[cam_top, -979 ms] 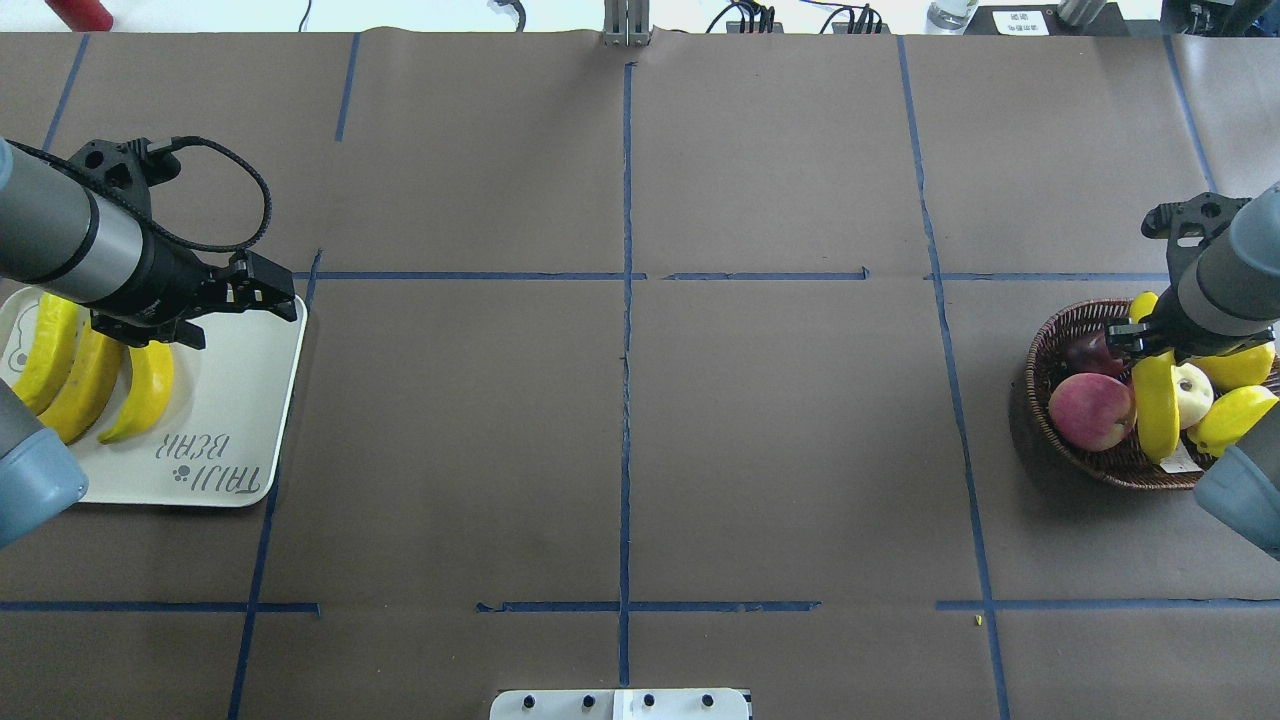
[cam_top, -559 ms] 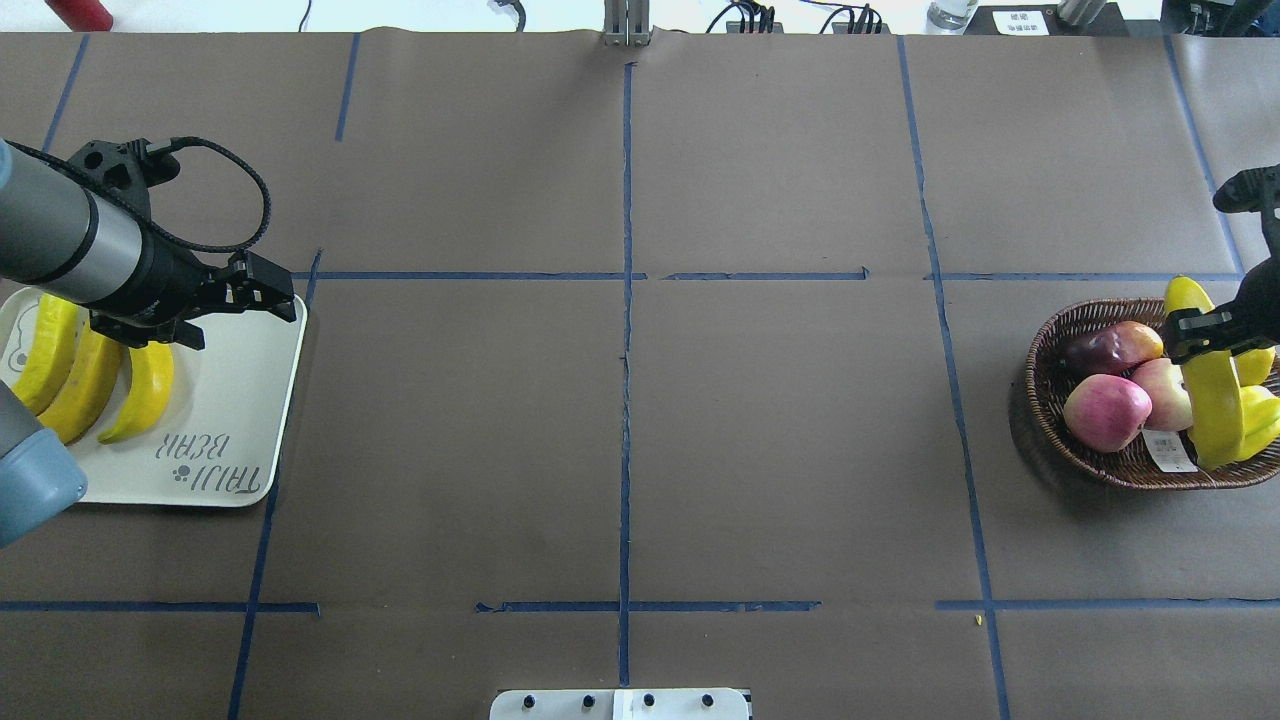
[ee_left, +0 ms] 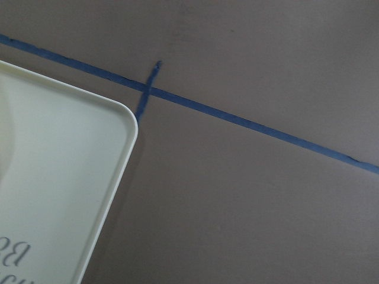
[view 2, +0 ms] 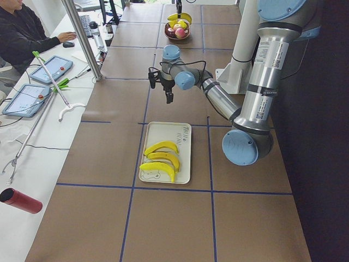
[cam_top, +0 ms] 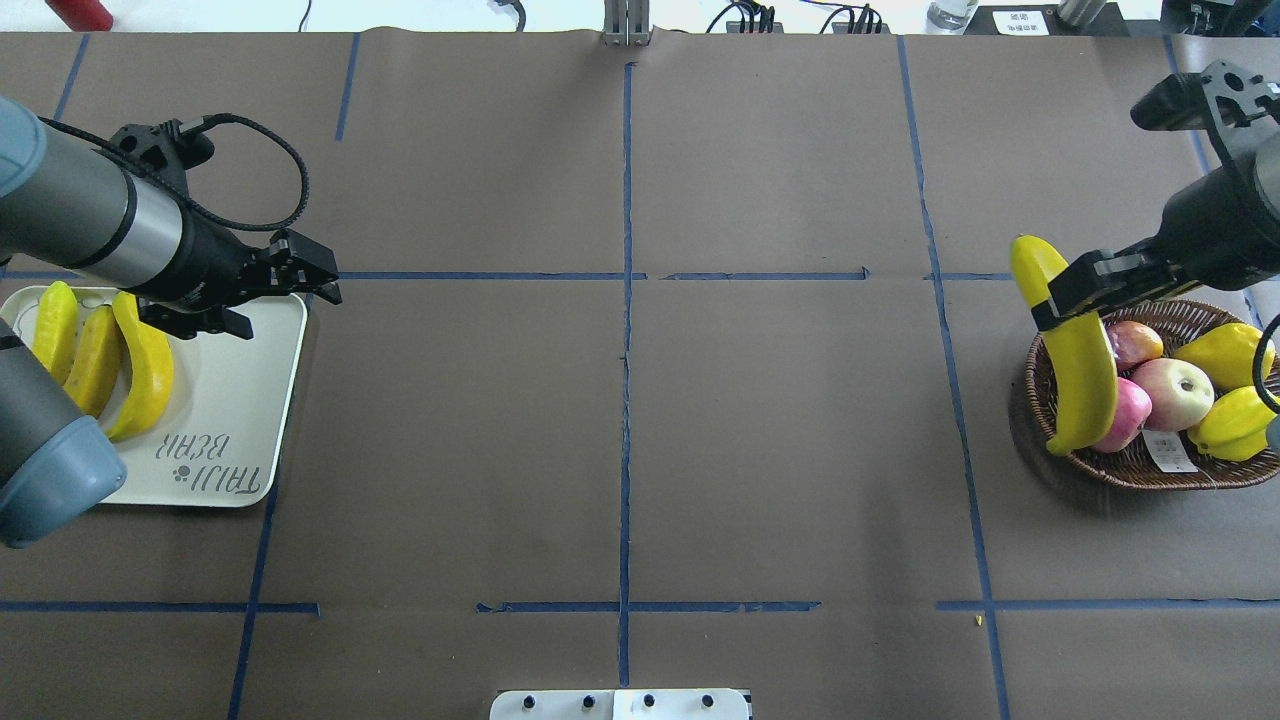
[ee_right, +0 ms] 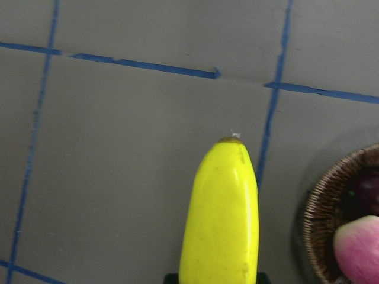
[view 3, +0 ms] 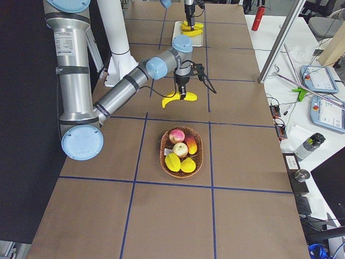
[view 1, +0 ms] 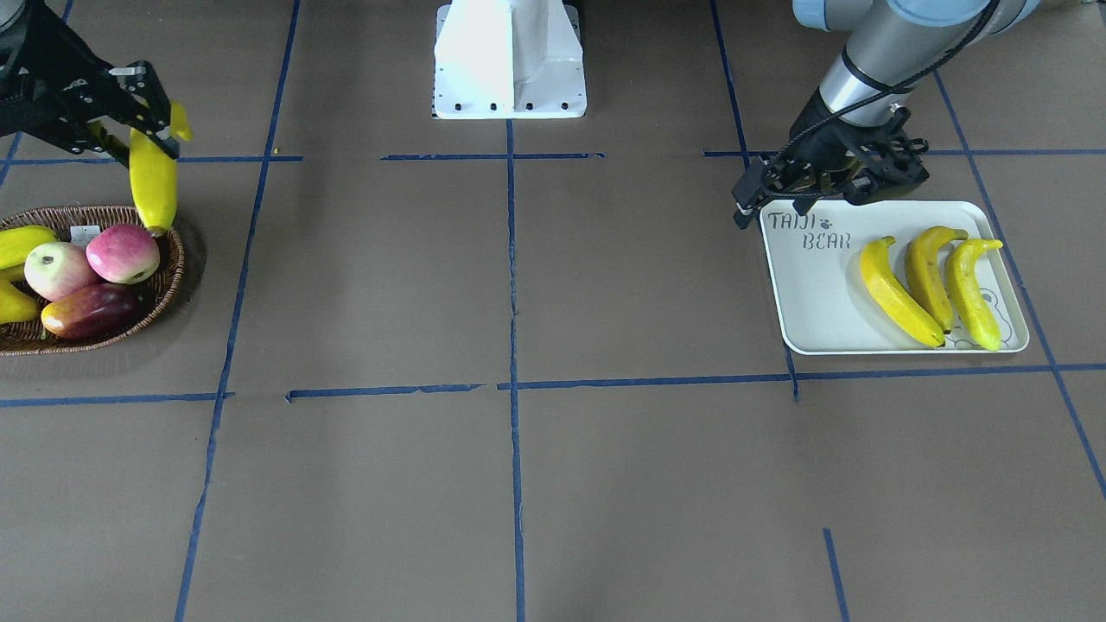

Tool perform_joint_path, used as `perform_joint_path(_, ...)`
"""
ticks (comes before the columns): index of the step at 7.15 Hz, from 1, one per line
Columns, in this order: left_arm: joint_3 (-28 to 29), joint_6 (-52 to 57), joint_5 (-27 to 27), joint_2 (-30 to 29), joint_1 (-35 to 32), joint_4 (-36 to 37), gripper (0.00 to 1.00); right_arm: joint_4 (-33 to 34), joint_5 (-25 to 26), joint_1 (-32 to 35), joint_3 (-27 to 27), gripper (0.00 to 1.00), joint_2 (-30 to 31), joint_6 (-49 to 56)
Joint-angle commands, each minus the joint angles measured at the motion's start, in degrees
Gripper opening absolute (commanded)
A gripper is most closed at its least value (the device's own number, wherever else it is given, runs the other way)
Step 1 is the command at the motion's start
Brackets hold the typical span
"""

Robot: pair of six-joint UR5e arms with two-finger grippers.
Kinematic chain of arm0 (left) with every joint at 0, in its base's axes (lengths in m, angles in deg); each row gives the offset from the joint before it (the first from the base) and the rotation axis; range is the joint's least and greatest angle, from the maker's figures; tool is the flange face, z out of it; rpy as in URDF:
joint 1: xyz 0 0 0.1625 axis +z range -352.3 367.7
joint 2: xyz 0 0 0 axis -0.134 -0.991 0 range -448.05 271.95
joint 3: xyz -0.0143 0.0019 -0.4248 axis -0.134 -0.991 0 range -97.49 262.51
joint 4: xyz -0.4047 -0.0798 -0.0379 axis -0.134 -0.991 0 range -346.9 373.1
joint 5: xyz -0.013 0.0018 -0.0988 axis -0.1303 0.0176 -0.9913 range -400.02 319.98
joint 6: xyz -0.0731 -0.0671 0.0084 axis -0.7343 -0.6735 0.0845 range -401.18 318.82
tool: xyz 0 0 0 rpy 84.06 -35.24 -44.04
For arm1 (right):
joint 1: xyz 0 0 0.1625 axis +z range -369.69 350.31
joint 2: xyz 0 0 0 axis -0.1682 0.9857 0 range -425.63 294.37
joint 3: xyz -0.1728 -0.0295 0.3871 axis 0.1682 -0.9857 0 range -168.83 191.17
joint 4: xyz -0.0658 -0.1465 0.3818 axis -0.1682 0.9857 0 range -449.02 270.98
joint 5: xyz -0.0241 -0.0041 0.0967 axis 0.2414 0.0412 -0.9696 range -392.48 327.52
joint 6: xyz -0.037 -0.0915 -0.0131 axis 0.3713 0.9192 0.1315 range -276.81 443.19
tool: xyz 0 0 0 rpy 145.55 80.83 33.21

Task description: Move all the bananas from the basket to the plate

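Observation:
My right gripper (cam_top: 1065, 290) is shut on a yellow banana (cam_top: 1085, 370) and holds it in the air over the inner rim of the brown wicker basket (cam_top: 1130, 468). The banana hangs lengthwise and also shows in the front view (view 1: 153, 177) and the right wrist view (ee_right: 222, 219). Three bananas (cam_top: 145, 365) lie side by side on the white "TAIJI BEAR" plate (cam_top: 230, 400). My left gripper (cam_top: 315, 280) hovers over the plate's far inner corner, empty, and looks open. The left wrist view shows only that plate corner (ee_left: 53, 177) and bare table.
The basket holds two pink-red apples (cam_top: 1165, 390), a dark red oval fruit (cam_top: 1135, 345) and two short yellow fruits (cam_top: 1235, 420). The robot base (view 1: 510, 60) stands at the table's near middle. Blue tape lines cross the brown table.
The right gripper has lifted the banana up out of the basket and swung it toward the table's middle. The left arm has moved a little away from the plate toward the far inner corner.

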Motion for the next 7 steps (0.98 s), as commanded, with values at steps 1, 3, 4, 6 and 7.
perform_joint_path(1, 0.19, -10.25, -0.07, -5.53, 2.21, -0.36, 0.99, -23.48, -0.82, -4.29, -5.02, 0.01, -4.1, -22.55)
perform_joint_path(3, 0.71, -17.47, -0.07, -6.0, 3.1, -10.83, 0.99, -45.53, 14.59, -16.48, -8.66, 0.01, -4.02, -40.11)
perform_joint_path(4, 1.06, -22.55, -0.07, -5.82, 3.01, -17.26, 0.99, -46.56, 21.19, -21.33, -8.23, 0.01, -4.28, -42.1)
perform_joint_path(6, 1.85, -31.19, -0.07, -6.86, 3.27, -25.73, 0.99, -46.58, 26.0, -27.42, -8.66, 0.01, -7.6, -42.12)
perform_joint_path(7, 4.12, -31.13, -0.16, -9.83, 3.62, -25.85, 0.99, -46.49, 26.62, -29.53, -8.66, 0.01, -8.49, -41.68)
